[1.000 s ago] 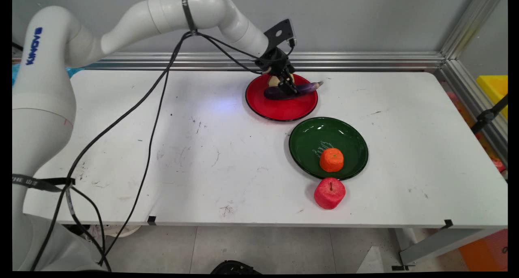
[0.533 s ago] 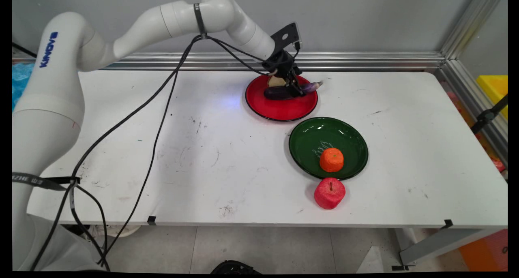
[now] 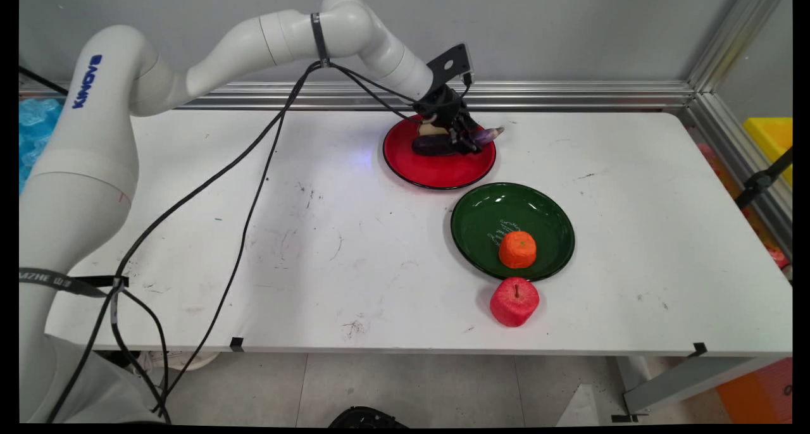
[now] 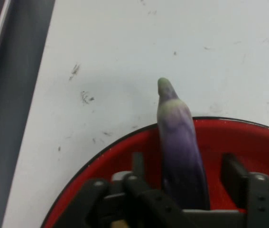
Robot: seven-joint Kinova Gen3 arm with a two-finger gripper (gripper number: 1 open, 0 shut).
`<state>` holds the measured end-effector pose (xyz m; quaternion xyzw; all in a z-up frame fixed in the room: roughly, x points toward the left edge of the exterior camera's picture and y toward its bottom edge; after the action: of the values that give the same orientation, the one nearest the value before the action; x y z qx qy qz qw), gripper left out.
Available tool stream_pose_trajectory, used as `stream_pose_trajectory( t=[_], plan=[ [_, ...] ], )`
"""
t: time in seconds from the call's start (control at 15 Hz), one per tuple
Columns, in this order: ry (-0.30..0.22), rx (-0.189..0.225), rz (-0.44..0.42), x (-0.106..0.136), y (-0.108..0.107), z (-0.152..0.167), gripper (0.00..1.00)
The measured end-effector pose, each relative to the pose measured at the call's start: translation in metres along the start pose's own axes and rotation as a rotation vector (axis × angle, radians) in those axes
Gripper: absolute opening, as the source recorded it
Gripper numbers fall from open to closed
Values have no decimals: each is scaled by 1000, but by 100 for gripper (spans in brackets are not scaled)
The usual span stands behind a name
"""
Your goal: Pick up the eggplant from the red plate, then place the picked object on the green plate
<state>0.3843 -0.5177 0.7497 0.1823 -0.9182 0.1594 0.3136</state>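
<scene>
Upper centre of main view: gripper (image 3: 465,140) down on red plate (image 3: 436,168), over eggplant (image 3: 443,144).
Claw: parted, one finger (image 4: 136,166) left of eggplant (image 4: 181,147), the other right; gaps visible both sides, nothing clamped.
Eggplant: lying flat on red plate (image 4: 262,142), pale tip overhanging rim toward frame right in main view.
Beside it: pale item (image 3: 431,129) on same plate, mostly hidden by gripper; kind not discernible.
Progress: straddled, not yet closed on, not raised.
Lower right of centre: green plate (image 3: 481,222) holding orange (image 3: 517,249); red apple (image 3: 514,302) on table just below plate rim.
Surface: white table (image 3: 316,231), scuffed, dark marks.
Room: grey wall, aluminium rail along far and right edges.
</scene>
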Motion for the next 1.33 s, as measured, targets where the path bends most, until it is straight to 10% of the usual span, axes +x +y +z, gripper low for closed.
stream_pose_trajectory(
  t=[0.67,1.33],
  plan=[
    [-11,11,0,7,3,-18,0],
    [34,-2,-25,72,39,-70,0]
  ],
)
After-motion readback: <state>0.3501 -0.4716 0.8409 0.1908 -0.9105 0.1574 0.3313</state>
